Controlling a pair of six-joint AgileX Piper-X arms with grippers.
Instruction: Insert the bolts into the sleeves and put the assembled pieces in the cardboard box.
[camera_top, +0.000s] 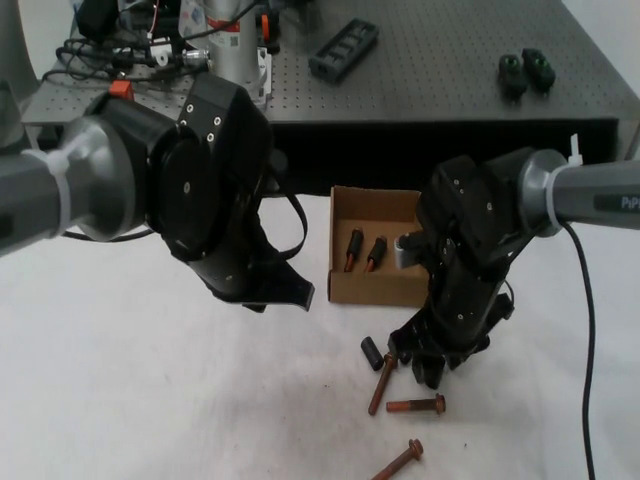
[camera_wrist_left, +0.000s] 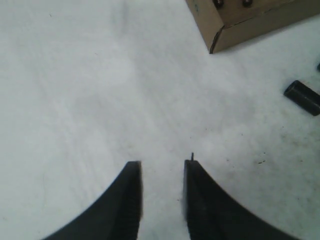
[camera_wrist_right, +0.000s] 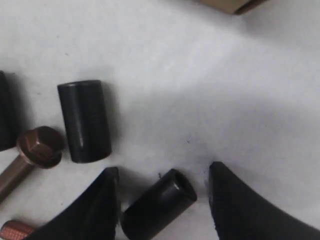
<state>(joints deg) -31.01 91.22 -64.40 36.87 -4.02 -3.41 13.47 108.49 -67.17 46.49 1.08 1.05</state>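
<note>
2 assembled pcs (camera_top: 354, 248) already in cardboard box (camera_top: 375, 288); 3 bolts (camera_top: 415, 405) + sleeves (camera_wrist_right: 84, 121) lie on table (camera_top: 150, 400) just outside box front, still to do; right gripper (camera_wrist_right: 162, 175) open astride one sleeve (camera_wrist_right: 157, 205), not gripping; left gripper (camera_wrist_left: 162, 165) open, empty, beside box.

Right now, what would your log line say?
left gripper open over cloth | right gripper open around black sleeve | cardboard box: two assembled pieces | three bolts loose
</note>
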